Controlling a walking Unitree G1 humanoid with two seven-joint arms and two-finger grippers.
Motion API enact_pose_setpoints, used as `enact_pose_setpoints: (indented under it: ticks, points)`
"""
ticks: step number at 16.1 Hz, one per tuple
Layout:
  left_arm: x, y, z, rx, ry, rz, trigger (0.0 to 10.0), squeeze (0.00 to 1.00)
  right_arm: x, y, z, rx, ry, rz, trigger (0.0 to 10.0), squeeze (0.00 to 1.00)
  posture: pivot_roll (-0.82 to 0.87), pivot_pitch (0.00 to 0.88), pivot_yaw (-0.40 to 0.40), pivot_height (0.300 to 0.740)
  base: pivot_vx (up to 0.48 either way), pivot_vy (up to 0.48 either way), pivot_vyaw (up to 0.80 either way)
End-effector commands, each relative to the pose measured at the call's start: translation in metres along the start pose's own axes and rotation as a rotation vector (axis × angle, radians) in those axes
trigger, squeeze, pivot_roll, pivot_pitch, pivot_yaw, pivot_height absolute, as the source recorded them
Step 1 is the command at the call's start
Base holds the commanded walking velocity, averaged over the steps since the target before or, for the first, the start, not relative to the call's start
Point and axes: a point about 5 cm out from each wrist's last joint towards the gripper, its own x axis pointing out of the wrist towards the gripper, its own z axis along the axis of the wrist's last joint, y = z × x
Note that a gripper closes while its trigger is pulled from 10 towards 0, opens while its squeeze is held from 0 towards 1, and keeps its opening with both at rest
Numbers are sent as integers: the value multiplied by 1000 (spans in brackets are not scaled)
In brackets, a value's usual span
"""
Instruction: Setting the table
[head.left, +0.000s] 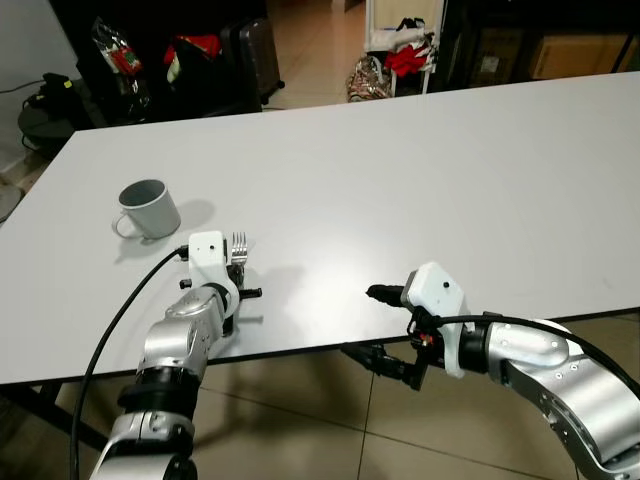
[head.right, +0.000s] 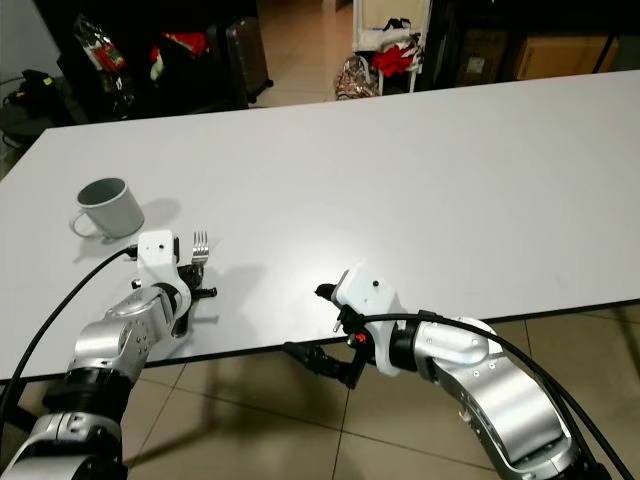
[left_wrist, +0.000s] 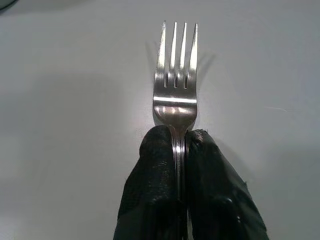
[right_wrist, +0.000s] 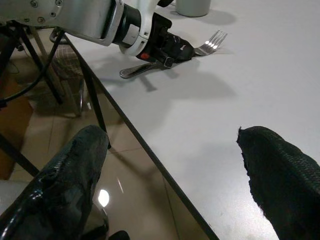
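Observation:
A silver fork (left_wrist: 175, 85) is pinched at its neck by my left gripper (head.left: 236, 268), which is shut on it just above the white table (head.left: 420, 170) near the front left edge. The tines (head.left: 239, 243) point away from me. A grey mug (head.left: 150, 208) stands upright on the table beyond and to the left of the fork. My right gripper (head.left: 362, 322) is open at the table's front edge, with one finger (right_wrist: 280, 170) over the tabletop and the other finger (right_wrist: 75, 165) off the edge above the floor. Nothing is between them.
Beyond the table's far edge are a black suitcase (head.left: 250, 55), bags and red items (head.left: 405, 55) on a tiled floor. Dark table legs (right_wrist: 92, 95) stand under the front edge. The table's middle and right are bare white surface.

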Motion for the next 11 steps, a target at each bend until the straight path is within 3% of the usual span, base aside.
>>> enact_pose_setpoints:
  ticks: [1,4,9,11]
  points:
    - [-4,19,-19,-4,71,83,0,0,1,-1,2,-22,0,6,10000,0,-80,0,126,740,0,0,0]
    - [-12,44,-14,28,29,115,0,0,1,0,3,-24,-6,6,10000,0,-78,0,123,740,0,0,0]
    - [-26,101,-4,87,12,183,0,0,10,2,9,-36,-31,24,10000,0,-74,0,107,740,0,0,0]
    - [-26,111,2,97,0,181,0,0,14,4,12,-39,-41,43,10000,0,-71,0,102,740,0,0,0]
